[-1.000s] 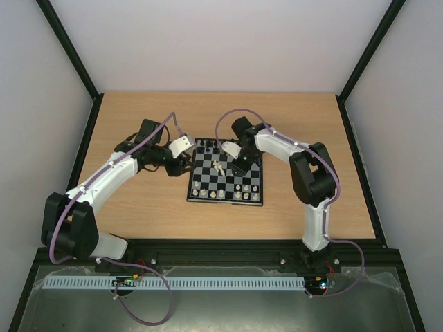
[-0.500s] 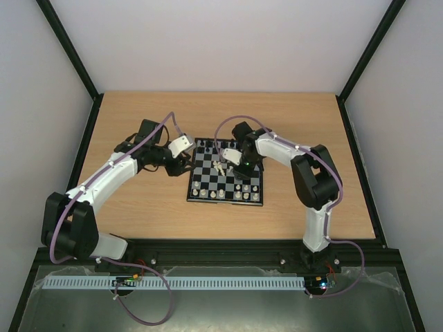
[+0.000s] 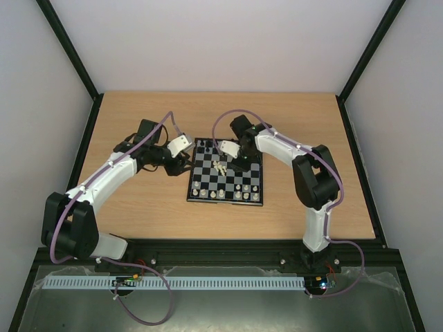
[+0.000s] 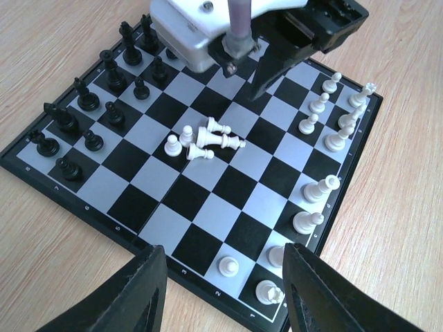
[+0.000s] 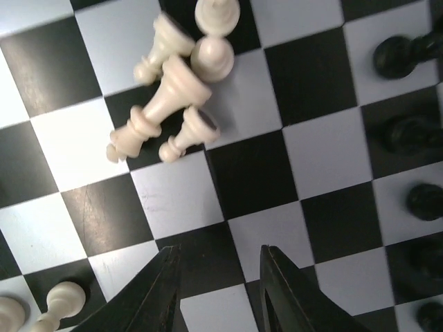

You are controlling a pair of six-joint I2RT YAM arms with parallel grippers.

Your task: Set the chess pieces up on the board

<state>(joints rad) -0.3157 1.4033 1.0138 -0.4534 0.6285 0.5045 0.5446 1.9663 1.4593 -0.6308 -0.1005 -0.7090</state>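
Board (image 3: 208, 184): mid-table, between arms. White pieces (image 5: 169, 97): several toppled, heaped at centre. Right gripper (image 5: 218, 254): above board, right of heap, jaws parted, empty. Left gripper (image 4: 221, 252): off board edge, likewise. Risk, we judge: closing jaws nip two pieces, or scatter heap.

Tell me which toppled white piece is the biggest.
The tall cream piece in the heap at the centre of the board; the pieces lying beside it are clearly shorter.
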